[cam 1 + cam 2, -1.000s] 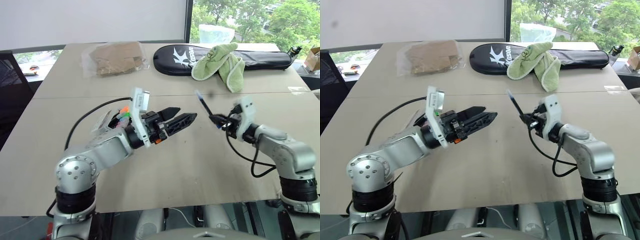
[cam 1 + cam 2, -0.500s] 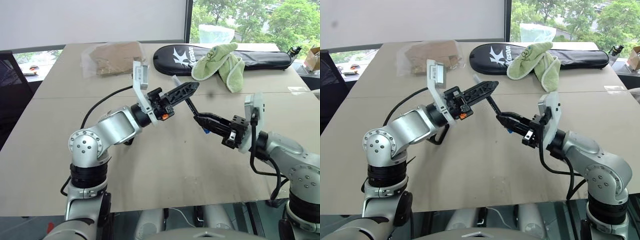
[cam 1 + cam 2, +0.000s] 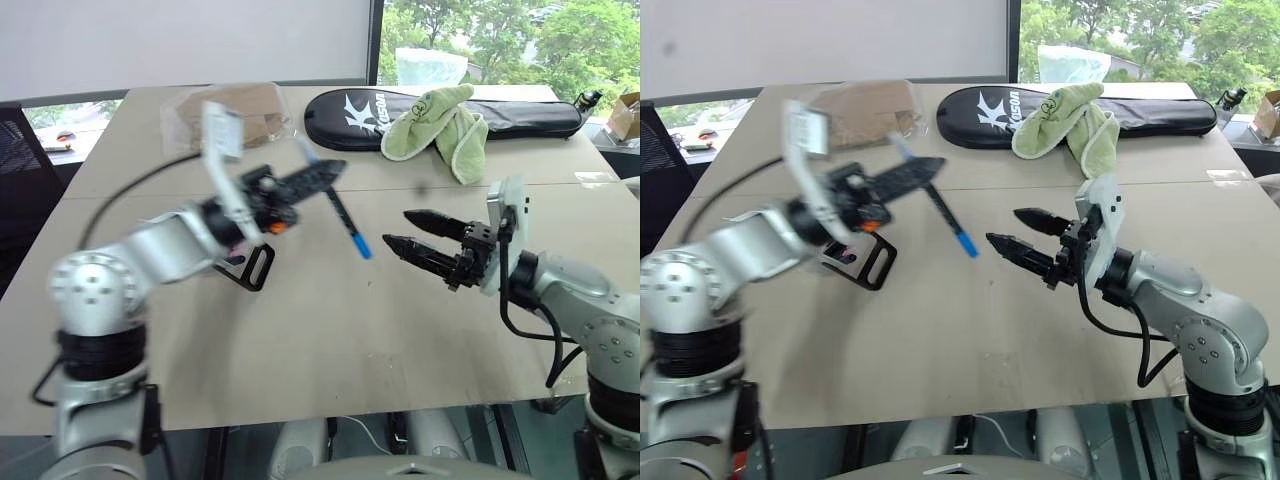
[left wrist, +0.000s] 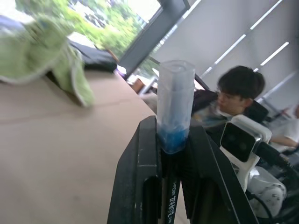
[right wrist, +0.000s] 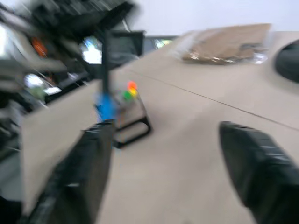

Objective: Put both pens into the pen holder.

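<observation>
A green towel (image 3: 440, 122) and black case (image 3: 520, 115) lie upper right, while the left gripper (image 3: 322, 170), clamped, holds 1 blue-tipped black pen (image 3: 340, 215) mid-frame, the right gripper (image 3: 410, 230) spread empty.

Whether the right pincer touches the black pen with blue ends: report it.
Apart. In the left eye view the open right pincer sits beside the black pen with blue ends, bare table between them; the left pincer holds the pen.

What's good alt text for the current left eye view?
Left gripper is shut on a blue-ended black pen hanging above the table. Right gripper faces it, open and empty. The pen holder's black handle sits below the left arm.
</observation>
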Motion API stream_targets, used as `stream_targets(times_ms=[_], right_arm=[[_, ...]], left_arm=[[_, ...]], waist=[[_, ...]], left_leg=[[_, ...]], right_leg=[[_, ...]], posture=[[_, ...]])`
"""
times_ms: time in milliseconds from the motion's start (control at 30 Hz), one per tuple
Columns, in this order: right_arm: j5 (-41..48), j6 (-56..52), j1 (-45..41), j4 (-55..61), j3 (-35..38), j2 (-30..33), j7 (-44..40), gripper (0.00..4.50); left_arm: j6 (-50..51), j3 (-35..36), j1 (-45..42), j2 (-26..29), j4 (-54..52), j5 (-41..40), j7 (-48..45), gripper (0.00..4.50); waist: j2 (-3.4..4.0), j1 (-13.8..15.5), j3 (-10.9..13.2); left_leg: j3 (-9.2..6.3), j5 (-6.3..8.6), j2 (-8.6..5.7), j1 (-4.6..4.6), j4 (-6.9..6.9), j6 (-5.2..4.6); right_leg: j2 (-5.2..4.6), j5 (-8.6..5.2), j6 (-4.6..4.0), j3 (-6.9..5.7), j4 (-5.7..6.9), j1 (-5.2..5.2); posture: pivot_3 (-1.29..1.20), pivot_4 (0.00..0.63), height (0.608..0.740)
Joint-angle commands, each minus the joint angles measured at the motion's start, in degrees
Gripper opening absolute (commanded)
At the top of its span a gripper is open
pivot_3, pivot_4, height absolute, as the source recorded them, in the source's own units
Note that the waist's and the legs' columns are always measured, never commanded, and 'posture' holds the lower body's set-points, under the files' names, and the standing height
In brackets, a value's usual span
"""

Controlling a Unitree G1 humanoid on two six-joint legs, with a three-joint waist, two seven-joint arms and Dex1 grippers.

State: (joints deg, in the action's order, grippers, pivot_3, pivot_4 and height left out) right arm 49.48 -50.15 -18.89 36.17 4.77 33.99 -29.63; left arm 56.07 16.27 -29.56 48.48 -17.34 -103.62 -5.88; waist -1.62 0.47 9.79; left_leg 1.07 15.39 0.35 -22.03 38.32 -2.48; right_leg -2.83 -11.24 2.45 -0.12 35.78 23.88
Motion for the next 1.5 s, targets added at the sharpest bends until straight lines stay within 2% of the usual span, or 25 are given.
stream_targets(times_ms=[33,133,200,367,533,600,767,833,867,967,1033,1100,1200,1300,1400,1500], right_arm=[[-8.0,7.0,-0.5,0.4,-3.0,5.9,-7.2,4.47],[-8.9,9.7,0.1,0.4,-3.7,8.0,-11.4,4.47],[-9.5,10.8,0.3,0.5,-4.0,8.2,-12.4,4.47],[-12.3,13.0,2.1,0.9,-5.5,7.8,-13.0,4.47],[-14.3,15.3,4.8,0.5,-5.8,7.4,-13.4,4.47],[-14.8,15.9,5.4,0.3,-5.9,7.2,-13.4,4.47],[-16.3,17.3,7.3,0.6,-6.1,7.0,-13.5,4.47],[-16.7,17.7,8.0,0.9,-6.2,6.8,-13.4,4.50],[-16.8,17.8,8.1,1.0,-6.3,6.7,-13.4,4.50],[-17.0,17.8,8.4,1.3,-6.4,6.3,-13.3,4.50],[-17.2,17.8,8.7,1.5,-6.5,6.0,-13.3,4.50],[-17.3,17.7,9.0,1.6,-6.4,6.0,-13.3,4.50],[-18.7,18.0,9.5,1.3,-6.7,6.1,-12.9,4.50],[-21.3,17.9,10.2,-0.9,-6.9,4.6,-9.8,4.50],[-24.1,17.9,12.2,-2.0,-5.6,2.2,-5.3,4.50],[-23.7,16.7,16.4,-2.6,-1.7,-0.8,-1.0,4.50]], left_arm=[[2.9,4.8,-2.1,8.5,5.1,7.3,-14.4,0.01],[-1.8,1.6,-2.3,18.4,7.6,24.7,-30.5,0.01],[-6.0,-0.9,-1.8,23.0,9.1,34.2,-39.5,0.01],[-14.0,-6.0,-0.7,27.3,12.7,49.8,-53.3,0.01],[-20.8,-10.8,-3.4,26.5,14.6,60.9,-59.8,0.01],[-19.6,-11.3,-5.5,24.4,14.5,60.9,-60.6,0.01],[-24.9,-14.1,-6.5,21.8,13.4,68.0,-63.6,0.01],[-27.9,-14.1,-6.1,20.9,11.7,69.8,-64.9,1.09],[-28.2,-14.0,-5.8,20.7,10.9,70.0,-65.8,1.34],[-29.3,-13.1,-4.8,20.1,9.4,70.9,-67.0,2.52],[-24.0,-10.5,-6.3,18.4,9.7,66.9,-64.9,3.60],[-16.8,-8.1,-7.3,17.9,9.1,61.3,-64.4,4.42],[-6.0,-3.2,-7.1,14.8,4.4,49.9,-59.0,4.42],[-3.2,-0.5,-3.1,7.9,-3.7,44.8,-48.6,4.42],[-3.7,-0.1,3.0,-0.1,-11.6,45.8,-36.5,4.42],[-7.9,-1.4,12.5,-6.5,-18.7,51.9,-28.8,4.42]], waist=[[0.01,0.1,0.0],[-0.03,0.3,0.1],[0.03,0.3,0.1],[0.06,0.3,0.1],[0.05,0.3,0.1],[0.06,0.3,0.1],[0.05,0.2,0.1],[0.04,0.1,0.1],[0.04,0.1,0.1],[0.04,0.1,0.1],[0.03,0.2,0.1],[0.01,0.2,0.2],[-0.01,0.1,0.1],[0.00,0.3,0.1],[-0.05,0.3,0.1],[-0.08,0.1,0.1]], left_leg=[[0.04,0.00,-0.04,-0.01,-0.03,0.00],[0.12,0.00,-0.06,-0.08,-0.04,0.00],[0.17,0.01,-0.04,-0.10,-0.09,0.01],[0.09,0.01,0.08,-0.44,-0.08,0.01],[0.13,-0.01,0.11,-0.94,-0.02,0.04],[0.15,0.00,0.11,-0.94,-0.03,0.02],[0.17,0.01,0.11,-0.95,0.00,0.00],[0.17,0.01,0.12,-0.94,0.02,-0.01],[0.16,0.01,0.13,-0.94,0.02,-0.01],[0.15,0.01,0.15,-0.94,0.02,-0.01],[0.15,0.01,0.15,-0.92,0.02,-0.01],[0.11,0.01,0.17,-0.93,0.09,-0.02],[0.09,0.01,0.19,-0.93,0.13,-0.02],[0.07,0.01,0.19,-0.91,0.15,-0.02],[0.06,0.00,0.16,-0.84,0.17,0.01],[0.08,-0.06,0.17,-0.80,0.18,0.10]], right_leg=[[0.00,-0.06,0.09,0.00,-0.05,0.03],[0.01,-0.08,0.12,-0.05,-0.11,0.05],[0.00,-0.08,0.11,-0.02,-0.16,0.08],[-0.09,-0.07,0.11,-0.01,-0.21,0.41],[-0.07,0.07,-0.09,0.00,-0.13,0.90],[-0.06,0.06,-0.08,0.00,-0.15,0.90],[-0.06,-0.05,0.11,0.03,-0.14,0.88],[-0.03,-0.04,0.11,0.04,-0.12,0.89],[-0.03,-0.03,0.10,0.04,-0.09,0.89],[-0.02,0.04,-0.02,0.04,-0.06,0.89],[-0.02,0.05,-0.01,0.04,-0.04,0.89],[0.00,-0.01,0.20,0.04,0.02,0.88],[0.00,0.05,0.39,0.04,0.04,0.88],[-0.03,0.06,0.41,0.04,0.06,0.84],[-0.09,0.18,0.24,0.07,0.10,0.75],[-0.06,0.20,0.20,0.12,0.15,0.75]], posture=[[0.00,0.150,0.740],[0.00,0.150,0.740],[0.00,0.150,0.740],[0.00,0.150,0.740],[0.00,0.150,0.740],[0.00,0.150,0.740],[0.00,0.150,0.740],[0.00,0.150,0.740],[0.00,0.150,0.740],[0.00,0.150,0.740],[0.00,0.150,0.740],[0.00,0.150,0.740],[0.00,0.150,0.740],[0.00,0.150,0.740],[0.00,0.150,0.740],[0.00,0.150,0.740]])
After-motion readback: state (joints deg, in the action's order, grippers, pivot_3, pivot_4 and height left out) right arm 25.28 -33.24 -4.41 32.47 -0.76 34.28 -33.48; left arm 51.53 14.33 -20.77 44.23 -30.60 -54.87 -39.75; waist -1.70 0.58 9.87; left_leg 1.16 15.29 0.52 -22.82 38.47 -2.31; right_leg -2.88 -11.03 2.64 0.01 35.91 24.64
